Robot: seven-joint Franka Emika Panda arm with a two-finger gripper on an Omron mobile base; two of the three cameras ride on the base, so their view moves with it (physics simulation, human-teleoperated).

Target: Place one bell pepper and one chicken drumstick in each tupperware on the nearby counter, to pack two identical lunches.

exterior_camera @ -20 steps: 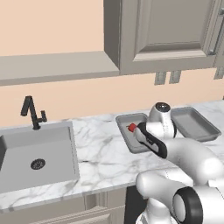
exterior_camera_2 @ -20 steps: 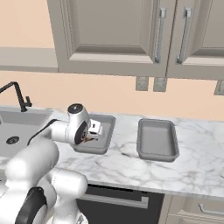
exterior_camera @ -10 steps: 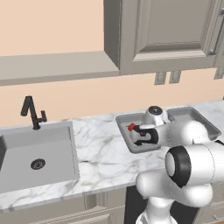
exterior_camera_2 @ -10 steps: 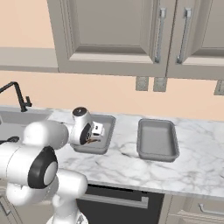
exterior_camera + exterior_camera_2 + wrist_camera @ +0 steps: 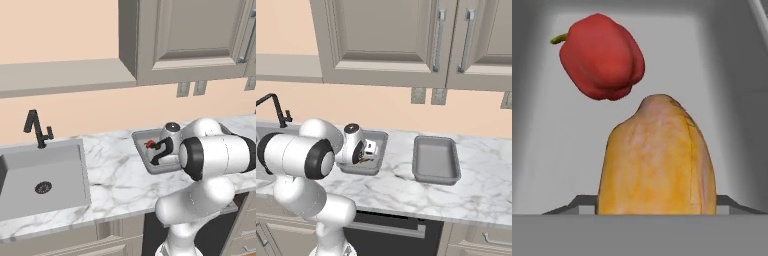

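I read no writing anywhere. My end effector (image 5: 367, 152) pinches the golden chicken drumstick (image 5: 657, 160) over the left tupperware (image 5: 145, 155), just beside the bell pepper (image 5: 602, 56) lying inside.

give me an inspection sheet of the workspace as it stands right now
surface: white marble counter, grey veins
job's things: left tupperware has a red bell pepper in it, with a golden chicken drumstick close by the camera; right tupperware bare inside
clutter: nothing seen
grippers: claw low over the left tupperware; whether it grips the chicken drumstick cannot be told
cables: nothing seen
surroundings: sink with dark faucet, wall cabinets, dishwasher front
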